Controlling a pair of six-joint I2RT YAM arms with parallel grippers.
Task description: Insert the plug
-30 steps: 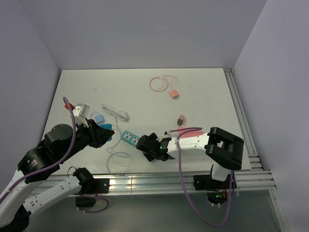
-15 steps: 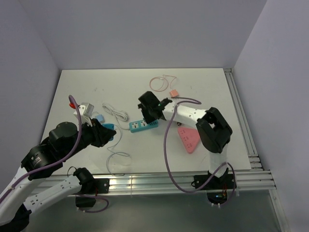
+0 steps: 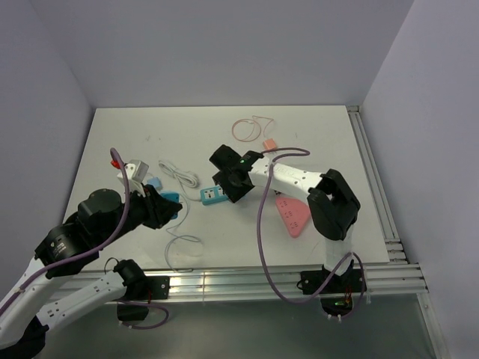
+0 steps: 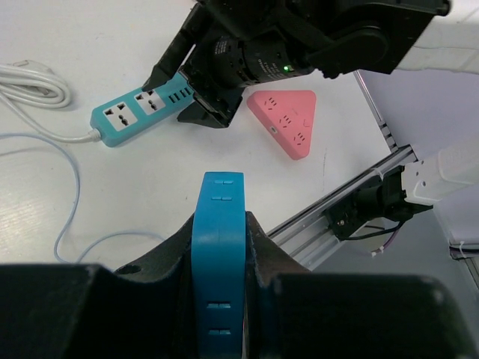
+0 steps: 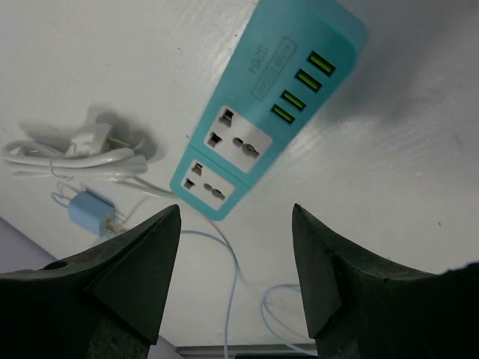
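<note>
The left gripper (image 4: 218, 235) pinched the blue plug (image 4: 218, 198) near the front left of the table (image 3: 329, 142), while the right gripper (image 5: 236, 217), jaws spread wide, hung over the blue power strip (image 5: 262, 120), with a white cord (image 5: 82, 153), a small blue charger (image 5: 90, 212) and a pink triangle strip (image 3: 293, 214) nearby.

Left tool (image 4: 218, 224) is clamped on a blue plug (image 4: 218, 200), held upright above the white counter (image 4: 135, 179). Teal power strip (image 4: 138, 111) lies flat, white cord (image 4: 45, 134) at its left end. Right tool (image 4: 196, 88) straddles its USB end, fingers spread; pink triangular socket block (image 4: 288, 120) lies just beside.
</note>
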